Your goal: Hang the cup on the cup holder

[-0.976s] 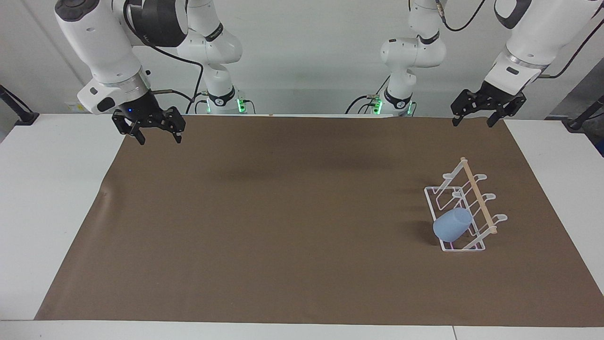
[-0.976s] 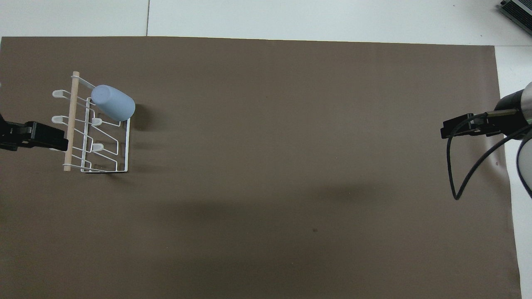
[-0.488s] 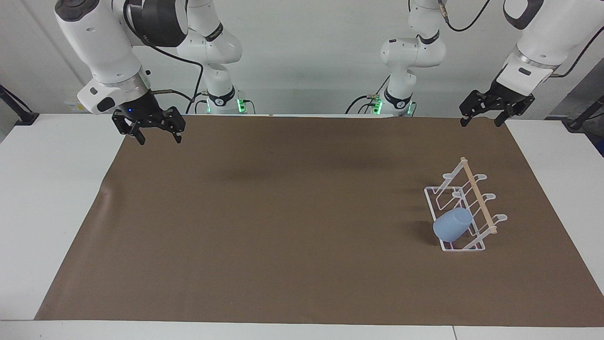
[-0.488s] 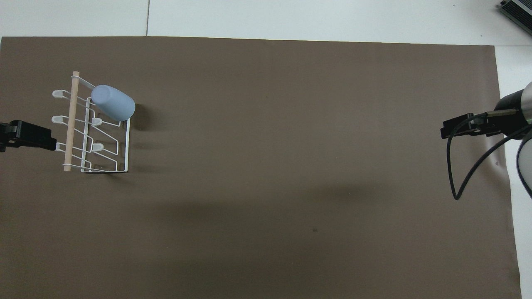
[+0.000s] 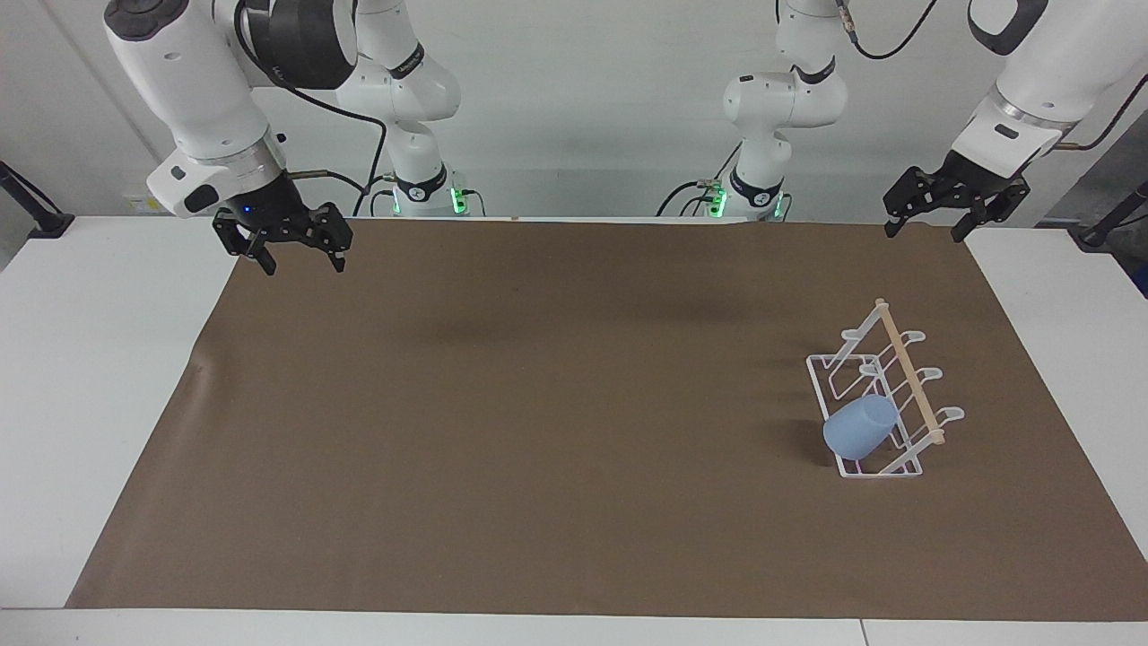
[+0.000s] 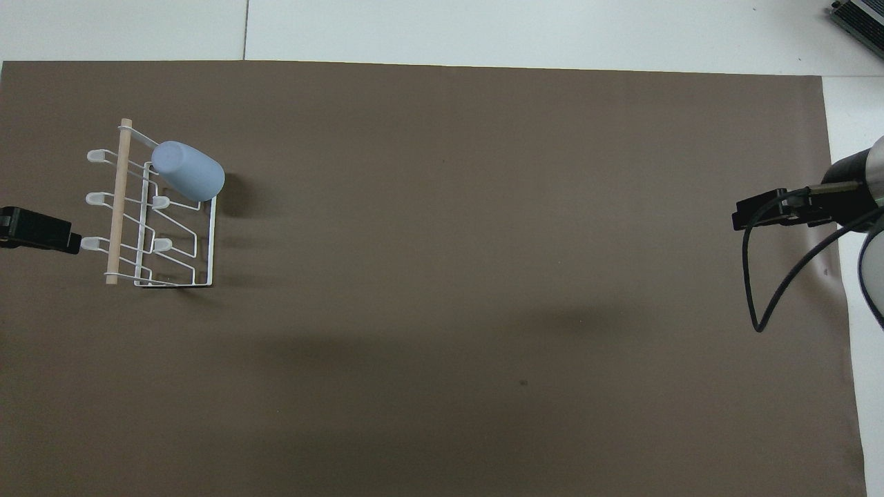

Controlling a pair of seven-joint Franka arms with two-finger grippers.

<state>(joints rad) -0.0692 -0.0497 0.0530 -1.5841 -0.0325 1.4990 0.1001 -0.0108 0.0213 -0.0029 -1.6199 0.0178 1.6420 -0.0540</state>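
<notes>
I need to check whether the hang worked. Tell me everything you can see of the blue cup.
The cup is a small, plain, light-blue tumbler with no handle, matte and plastic-looking. It sits tilted, mouth down and closed base up, over a prong of the cup holder, at the rack's end farther from the robots, on the brown mat toward the left arm's end of the table. Only the rack touches it. The left gripper and right gripper are open and well clear.
</notes>
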